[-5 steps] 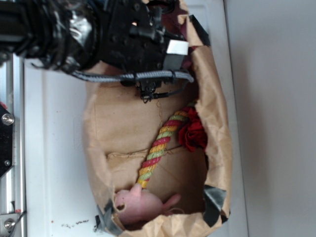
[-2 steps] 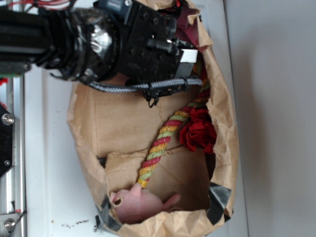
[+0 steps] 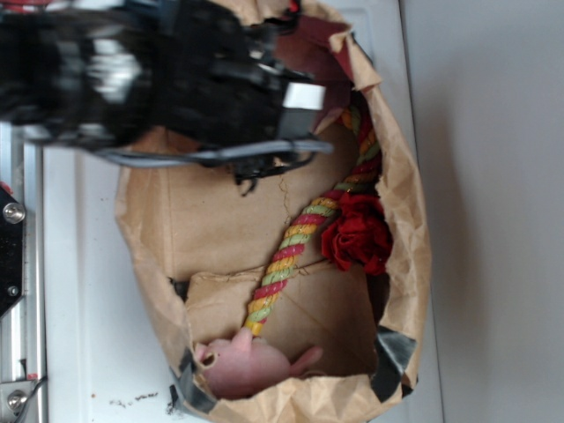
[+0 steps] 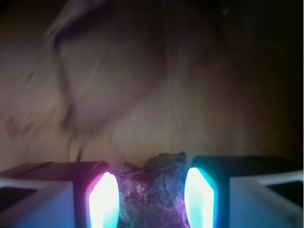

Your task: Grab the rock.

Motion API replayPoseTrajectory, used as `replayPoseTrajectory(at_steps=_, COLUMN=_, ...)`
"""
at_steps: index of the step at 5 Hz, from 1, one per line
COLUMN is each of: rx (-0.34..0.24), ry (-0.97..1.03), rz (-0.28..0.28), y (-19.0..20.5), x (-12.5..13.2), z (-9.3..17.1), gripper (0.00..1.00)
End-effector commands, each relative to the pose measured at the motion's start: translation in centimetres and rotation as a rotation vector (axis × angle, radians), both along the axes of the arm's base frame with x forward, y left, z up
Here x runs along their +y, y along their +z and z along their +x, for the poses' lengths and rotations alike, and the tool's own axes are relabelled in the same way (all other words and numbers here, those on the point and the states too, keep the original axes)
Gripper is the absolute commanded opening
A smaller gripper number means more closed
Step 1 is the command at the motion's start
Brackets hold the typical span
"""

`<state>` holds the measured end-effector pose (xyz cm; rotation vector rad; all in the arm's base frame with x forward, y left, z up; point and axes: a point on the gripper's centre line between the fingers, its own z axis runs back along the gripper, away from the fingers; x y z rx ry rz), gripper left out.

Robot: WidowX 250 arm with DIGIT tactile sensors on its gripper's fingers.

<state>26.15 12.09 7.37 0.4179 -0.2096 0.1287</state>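
Note:
In the wrist view the rock (image 4: 153, 190), a rough dark lumpy stone, sits between my two glowing finger pads (image 4: 103, 199), which press on its sides. My gripper (image 4: 152, 197) is shut on the rock, with brown paper behind it. In the exterior view my black arm and gripper (image 3: 295, 97) hang over the top end of the brown paper bag (image 3: 220, 220). The rock is hidden there behind the gripper.
Inside the bag lie a red fabric flower (image 3: 357, 236), a striped red-yellow-green rope (image 3: 291, 264) and a pink plush toy (image 3: 251, 363). The bag lies on a white surface (image 3: 79, 291). A metal rail (image 3: 13, 264) runs along the left edge.
The arm has shifted left and now looks blurred and larger in view. The bag's top end has opened wider, and more of the rope shows near the gripper.

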Motion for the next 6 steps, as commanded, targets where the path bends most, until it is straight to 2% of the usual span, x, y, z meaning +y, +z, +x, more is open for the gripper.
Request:
replayPoseTrajectory(at_steps=1, rx=-0.072, ry=0.036, rz=-0.098, y=7.6, x=-1.6, z=-1.3, gripper=0.0)
replayPoseTrajectory(at_steps=2, rx=-0.073, ry=0.066, rz=-0.21, y=9.7, x=-2.5, z=-1.6, gripper=0.0)
replayPoseTrajectory(at_steps=3, rx=-0.078, ry=0.071, rz=-0.277, y=10.8, x=-3.2, z=-1.4, gripper=0.0)
replayPoseTrajectory(at_steps=5, rx=-0.052, ry=0.078, rz=-0.435, y=12.4, x=-5.0, z=-0.6, gripper=0.0)
replayPoseTrajectory(at_steps=6, rx=-0.091, ry=0.053, rz=-0.511, y=12.7, x=-5.5, z=-0.2, gripper=0.0)
